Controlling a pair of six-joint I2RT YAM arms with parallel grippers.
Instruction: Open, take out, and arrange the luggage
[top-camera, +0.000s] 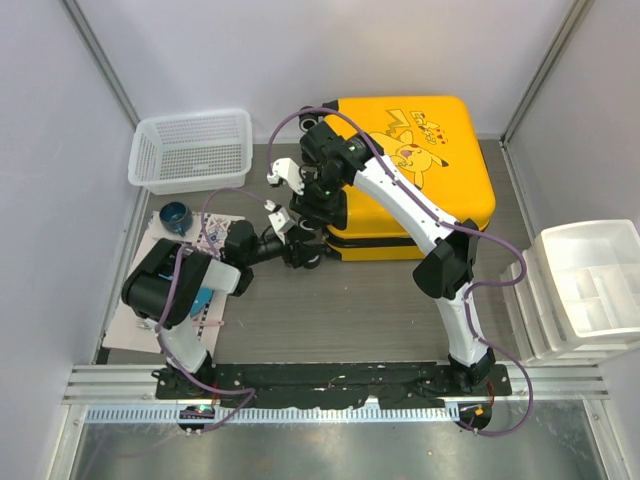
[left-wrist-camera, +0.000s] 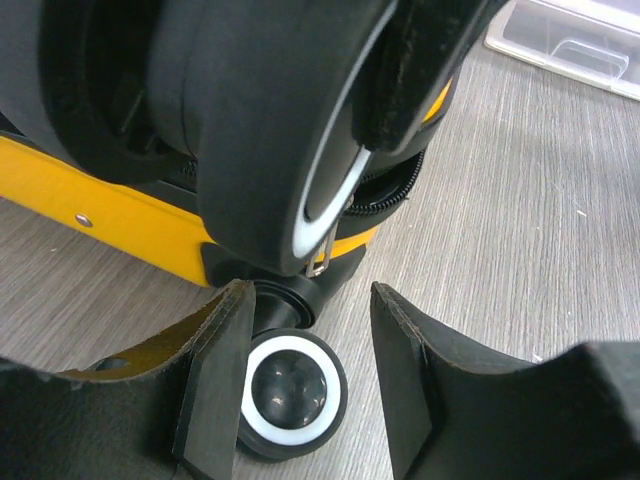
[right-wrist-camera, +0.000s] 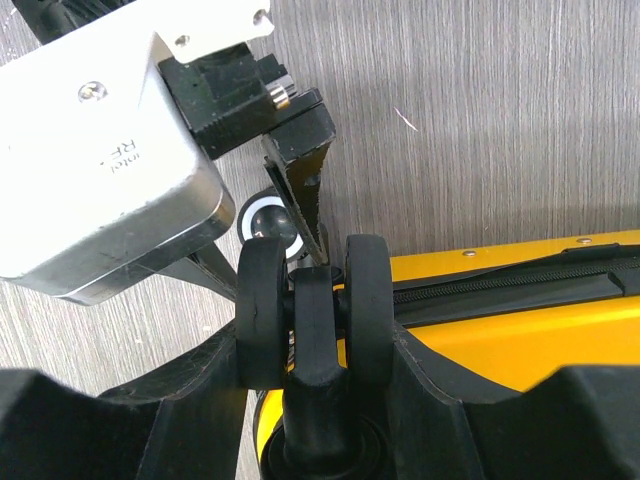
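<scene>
The yellow luggage (top-camera: 430, 160) lies flat and closed at the back, its black zip band (right-wrist-camera: 500, 285) along the side. My right gripper (top-camera: 322, 200) reaches over its near left corner. In the right wrist view that gripper (right-wrist-camera: 312, 335) is shut on the upper twin black wheel (right-wrist-camera: 262, 310), one finger pressed against each outer face. My left gripper (top-camera: 298, 252) comes in from the left, low at the same corner. Its jaws (left-wrist-camera: 305, 300) stand open around the lower white-ringed wheel (left-wrist-camera: 290, 390); the left finger is next to the wheel and the right finger is apart from it.
A white mesh basket (top-camera: 190, 150) stands at the back left. White drawer bins (top-camera: 585, 285) sit at the right edge. A blue cup (top-camera: 175, 215) and a printed sheet (top-camera: 140, 310) lie beside the left arm. Grey walls close in both sides.
</scene>
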